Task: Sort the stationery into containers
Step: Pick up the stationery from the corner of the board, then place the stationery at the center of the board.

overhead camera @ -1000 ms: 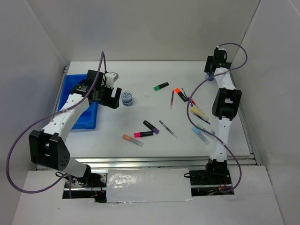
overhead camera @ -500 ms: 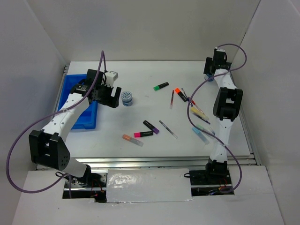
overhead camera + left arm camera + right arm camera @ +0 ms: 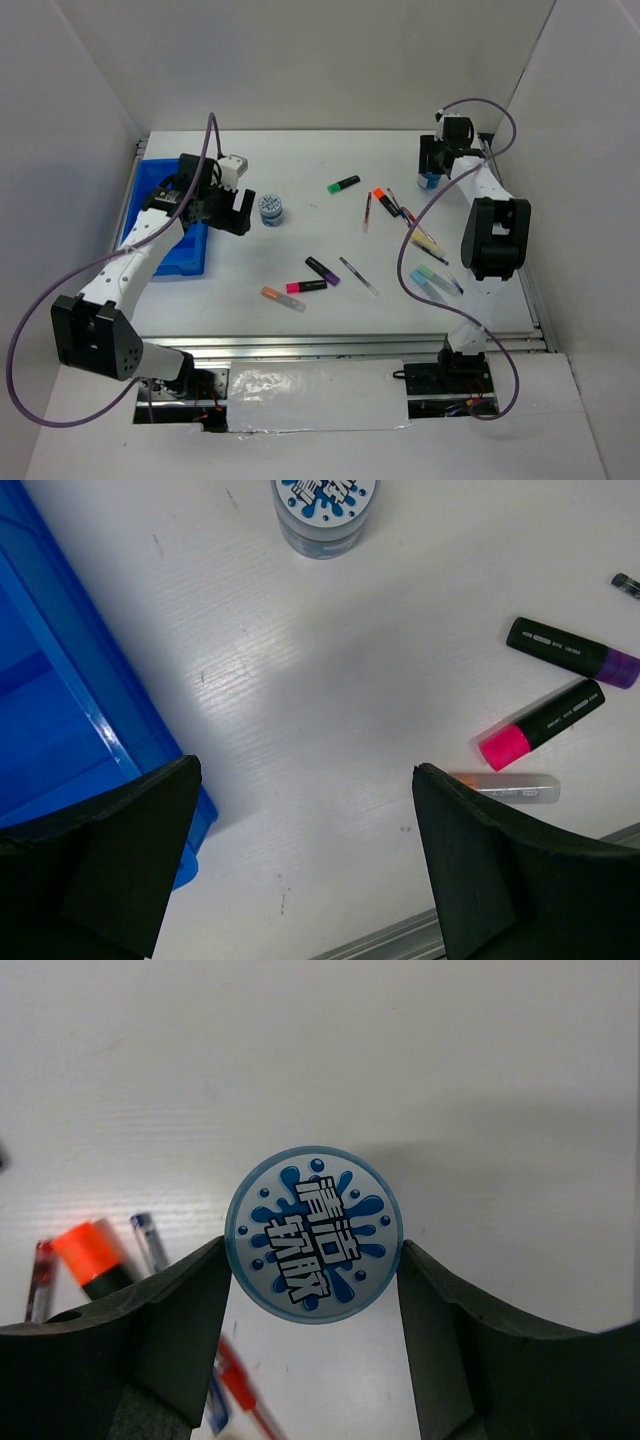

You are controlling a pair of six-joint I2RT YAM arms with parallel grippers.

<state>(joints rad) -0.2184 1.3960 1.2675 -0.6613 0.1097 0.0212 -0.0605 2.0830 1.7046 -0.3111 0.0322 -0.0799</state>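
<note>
My right gripper (image 3: 312,1252) is shut on a round jar with a blue-patterned lid, its fingers pressing both sides; in the top view it is at the far right (image 3: 432,172). My left gripper (image 3: 305,770) is open and empty over bare table, beside the bright-blue tray (image 3: 50,730) and short of the second jar. In the top view the left gripper (image 3: 236,211) is between the tray (image 3: 186,256) and that jar (image 3: 270,208). Green (image 3: 343,184), orange (image 3: 385,200), purple (image 3: 322,270) and pink (image 3: 306,286) markers lie mid-table.
A pale orange marker (image 3: 283,298) lies near the front. Yellow (image 3: 422,240) and light blue (image 3: 428,285) markers lie beside the right arm. Thin pens lie at centre (image 3: 358,275) and by the orange marker (image 3: 367,212). White walls enclose the table.
My right gripper has moved left and slightly nearer from the far right corner with the jar in it. My left arm has shifted a little to the left.
</note>
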